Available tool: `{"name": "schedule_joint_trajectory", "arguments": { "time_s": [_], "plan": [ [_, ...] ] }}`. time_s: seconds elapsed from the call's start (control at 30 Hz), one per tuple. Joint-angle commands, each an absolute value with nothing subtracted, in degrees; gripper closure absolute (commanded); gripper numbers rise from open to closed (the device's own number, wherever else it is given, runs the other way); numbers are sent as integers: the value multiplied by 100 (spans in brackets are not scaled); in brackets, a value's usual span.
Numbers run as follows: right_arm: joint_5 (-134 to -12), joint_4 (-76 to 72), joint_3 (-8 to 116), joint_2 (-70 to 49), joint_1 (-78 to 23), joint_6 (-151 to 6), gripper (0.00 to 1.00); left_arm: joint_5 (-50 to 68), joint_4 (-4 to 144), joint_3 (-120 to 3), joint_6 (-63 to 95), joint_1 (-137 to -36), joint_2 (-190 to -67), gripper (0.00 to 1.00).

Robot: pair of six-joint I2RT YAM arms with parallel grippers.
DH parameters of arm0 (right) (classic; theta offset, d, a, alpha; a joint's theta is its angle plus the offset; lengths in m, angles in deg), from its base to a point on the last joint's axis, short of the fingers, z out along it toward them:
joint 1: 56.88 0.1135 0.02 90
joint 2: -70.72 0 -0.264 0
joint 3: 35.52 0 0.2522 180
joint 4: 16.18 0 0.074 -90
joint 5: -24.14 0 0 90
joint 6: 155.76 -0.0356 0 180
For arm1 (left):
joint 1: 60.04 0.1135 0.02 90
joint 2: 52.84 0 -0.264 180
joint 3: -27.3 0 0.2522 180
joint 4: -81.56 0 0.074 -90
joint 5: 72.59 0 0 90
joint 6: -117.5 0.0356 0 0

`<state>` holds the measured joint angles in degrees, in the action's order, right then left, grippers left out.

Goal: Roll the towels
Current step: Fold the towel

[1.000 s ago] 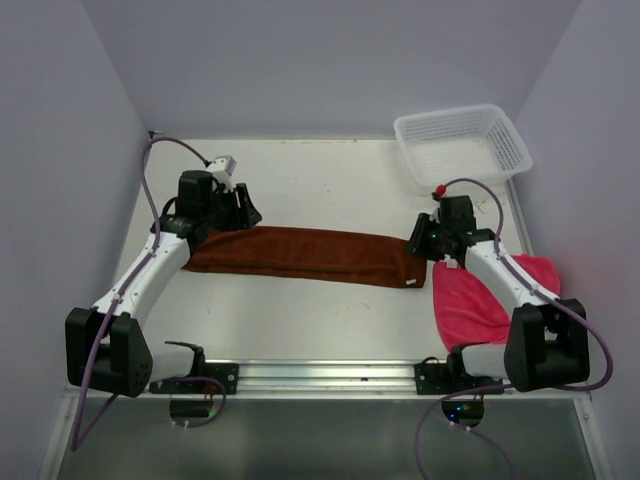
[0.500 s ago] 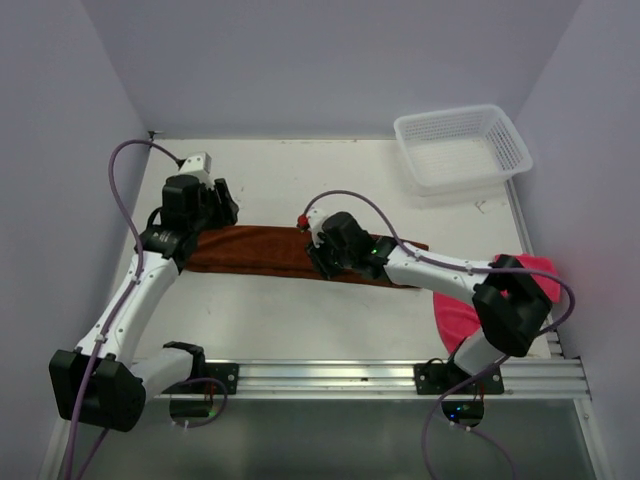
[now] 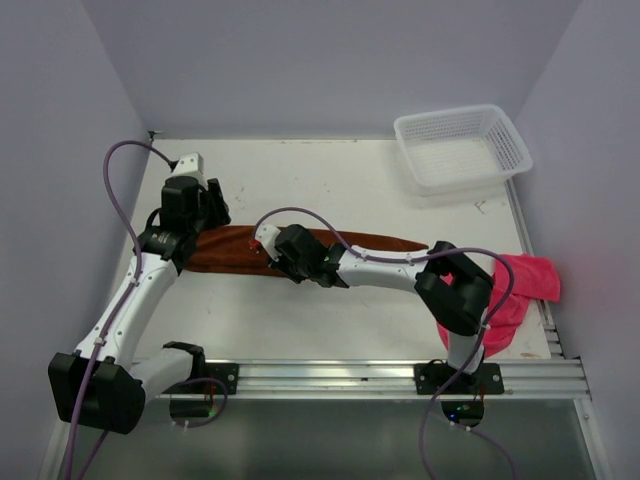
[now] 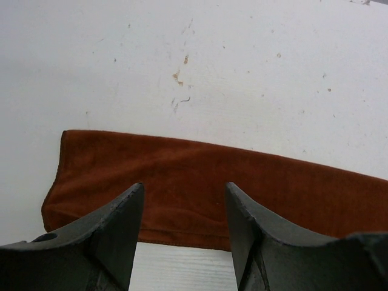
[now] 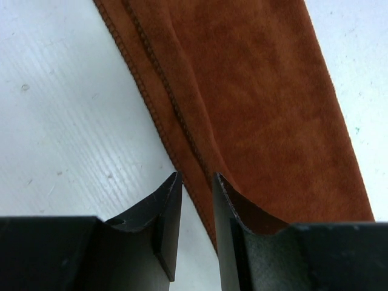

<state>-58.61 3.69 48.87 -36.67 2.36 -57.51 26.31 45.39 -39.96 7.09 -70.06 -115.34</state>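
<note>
Viewing from above, you see the table (image 3: 350,310) bearing the rust-brown towel (image 3: 230,250) stretched lengthwise across its middle. The white mesh basket (image 3: 470,172) sits at the far right corner, and the pink towel (image 3: 525,275) lies bunched at the right edge. Your left gripper (image 4: 185,188) hovers over the brown towel's left end, jaws apart and empty. Your right gripper (image 5: 197,177), jaws nearly together, straddles a hemmed edge; whether it pinches the cloth cannot be told.

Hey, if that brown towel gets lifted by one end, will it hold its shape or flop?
The brown towel lies limp and flat, so it would probably droop. Its napped pile looks grippy, unlikely to slip. Pushed across the table, it would likely bunch rather than slide.
</note>
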Motion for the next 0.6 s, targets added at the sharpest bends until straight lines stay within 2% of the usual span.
{"name": "schedule_joint_trajectory", "arguments": {
  "time_s": [0.0, 0.57],
  "plan": [
    [-5540, 198, 5286, -3869, 297, -5478, 70, 2664, 4495, -4034, 684, -6971, -11472, 41],
    [-5461, 373, 5717, -4529, 297, -5372, 71, 2162, 4548, -4043, 728, -6901, -11560, 40]
  ]
}}
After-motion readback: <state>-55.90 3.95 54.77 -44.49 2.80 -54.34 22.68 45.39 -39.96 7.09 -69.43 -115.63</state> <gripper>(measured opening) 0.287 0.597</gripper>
